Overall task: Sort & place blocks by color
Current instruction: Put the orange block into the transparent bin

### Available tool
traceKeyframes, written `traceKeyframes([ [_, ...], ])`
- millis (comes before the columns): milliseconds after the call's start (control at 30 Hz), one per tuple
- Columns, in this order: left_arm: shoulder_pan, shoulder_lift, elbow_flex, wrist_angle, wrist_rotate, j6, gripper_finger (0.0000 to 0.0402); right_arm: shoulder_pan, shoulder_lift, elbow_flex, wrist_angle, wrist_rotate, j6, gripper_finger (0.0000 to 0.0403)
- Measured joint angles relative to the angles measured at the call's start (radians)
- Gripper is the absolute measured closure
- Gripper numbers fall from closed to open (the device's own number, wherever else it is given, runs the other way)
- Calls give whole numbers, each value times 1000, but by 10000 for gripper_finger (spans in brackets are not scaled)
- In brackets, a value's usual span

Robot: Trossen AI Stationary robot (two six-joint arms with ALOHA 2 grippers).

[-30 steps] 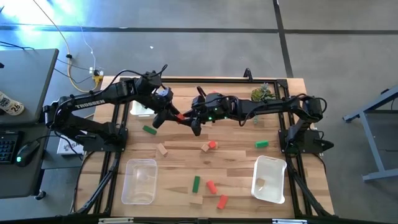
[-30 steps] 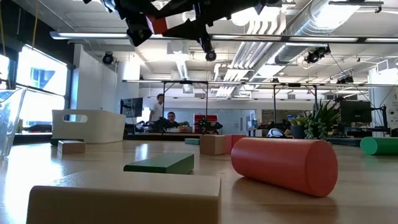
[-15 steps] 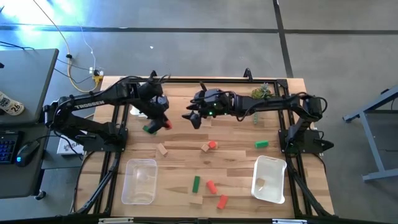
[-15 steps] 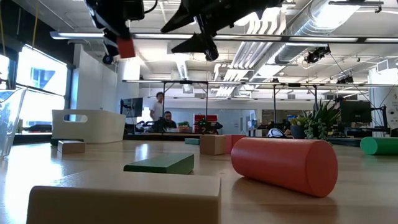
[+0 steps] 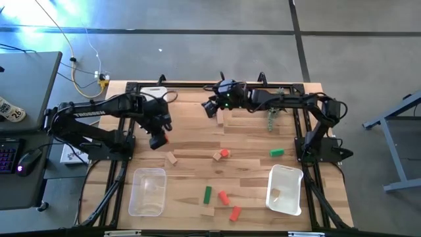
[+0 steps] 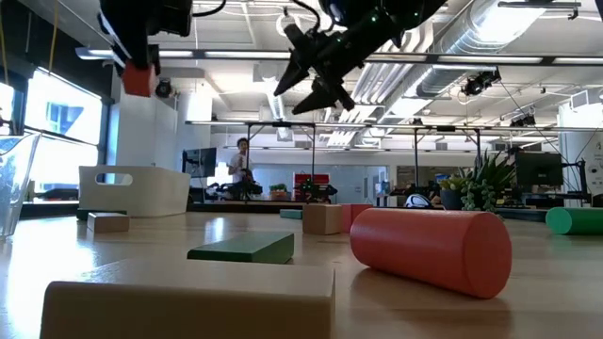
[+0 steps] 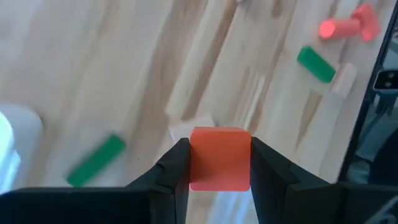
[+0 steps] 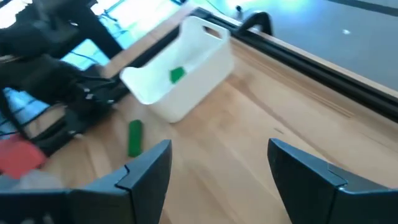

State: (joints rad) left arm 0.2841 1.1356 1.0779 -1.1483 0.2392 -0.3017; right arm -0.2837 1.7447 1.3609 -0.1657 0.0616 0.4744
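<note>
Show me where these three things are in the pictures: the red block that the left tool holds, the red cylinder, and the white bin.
red block (image 7: 219,157): left wrist view, middle of its front face.
red cylinder (image 6: 429,248): low view, middle of its curved side.
white bin (image 8: 193,59): right wrist view, its side wall.

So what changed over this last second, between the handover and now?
The right gripper let go of the red block and drew back toward the table's far edge, jaws open. The left gripper, shut on the block, carried it off to its own side. The blocks on the table and both clear trays stayed put.
</note>
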Motion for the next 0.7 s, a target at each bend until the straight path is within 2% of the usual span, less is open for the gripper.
traceKeyframes([
  [267, -228, -5, 0, -138, -43, -351, 300, -32, 0, 0, -106, -18, -12, 151],
  [500, -447, 3, 1, -139, -57, -664, 299, -33, 0, 0, -161, -19, -56, 151],
  [700, -582, 38, 1, -128, -142, -896, 299, -33, 0, 0, -162, -20, -91, 151],
])
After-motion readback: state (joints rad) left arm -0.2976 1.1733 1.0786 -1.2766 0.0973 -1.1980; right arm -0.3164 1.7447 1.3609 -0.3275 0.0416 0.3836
